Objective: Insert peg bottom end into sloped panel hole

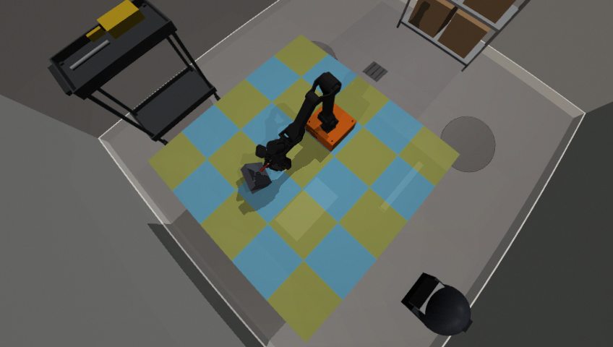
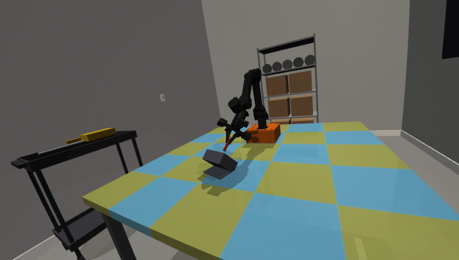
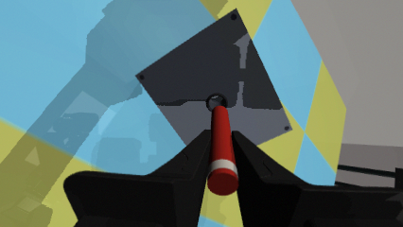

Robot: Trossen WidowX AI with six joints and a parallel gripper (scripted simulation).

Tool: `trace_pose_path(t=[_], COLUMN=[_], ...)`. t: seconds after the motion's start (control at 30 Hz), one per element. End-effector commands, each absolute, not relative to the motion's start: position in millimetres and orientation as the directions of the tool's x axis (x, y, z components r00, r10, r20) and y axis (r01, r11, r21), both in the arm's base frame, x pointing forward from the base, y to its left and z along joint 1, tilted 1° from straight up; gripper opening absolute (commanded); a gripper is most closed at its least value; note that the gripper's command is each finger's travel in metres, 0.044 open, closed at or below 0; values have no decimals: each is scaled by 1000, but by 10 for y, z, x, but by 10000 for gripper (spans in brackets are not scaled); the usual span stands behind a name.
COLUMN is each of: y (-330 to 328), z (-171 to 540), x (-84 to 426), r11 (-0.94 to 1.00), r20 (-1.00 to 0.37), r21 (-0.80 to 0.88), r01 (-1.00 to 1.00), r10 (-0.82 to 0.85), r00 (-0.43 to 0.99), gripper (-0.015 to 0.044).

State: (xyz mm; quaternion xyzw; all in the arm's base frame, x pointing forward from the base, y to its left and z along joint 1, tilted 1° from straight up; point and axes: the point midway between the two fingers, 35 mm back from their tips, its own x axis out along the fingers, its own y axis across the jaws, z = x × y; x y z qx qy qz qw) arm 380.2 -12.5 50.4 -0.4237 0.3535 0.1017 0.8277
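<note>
The red round peg (image 1: pixel 264 167) (image 2: pixel 227 144) (image 3: pixel 222 137) has a white band near its top end. My gripper (image 2: pixel 228 140) (image 3: pixel 220 136) is shut on the peg and holds it tilted, its bottom end toward the panel. The dark grey sloped panel (image 1: pixel 250 170) (image 2: pixel 216 157) (image 3: pixel 189 71) stands on the table. Its round hole (image 3: pixel 216 101) shows in the wrist view, just past the peg's bottom end, which overlaps the hole's near rim there. Whether the tip touches the panel face or is slightly above it cannot be told.
The arm's orange base (image 1: pixel 331 126) (image 2: pixel 263 133) stands behind the gripper on the checkered table (image 1: pixel 305 318) (image 2: pixel 289 222). A black cart (image 1: pixel 116 56) (image 2: pixel 125 136) stands beside the table, and a shelf with boxes (image 2: pixel 301 106) stands behind it.
</note>
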Motion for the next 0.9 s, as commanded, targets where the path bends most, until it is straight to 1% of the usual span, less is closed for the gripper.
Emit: trace_pose_path(t=[0.0,0.37,0.87], y=[-128,-144,-144], z=[460,363,397], x=[3835,3928,3907], r11=[619,619,624], r20=[-674,-674,-671], r21=[-627,-628,-628], r01=[-472,-472,-466], r10=[-129,-129,-131], r00=[727,728,729], gripper=[0,0,0])
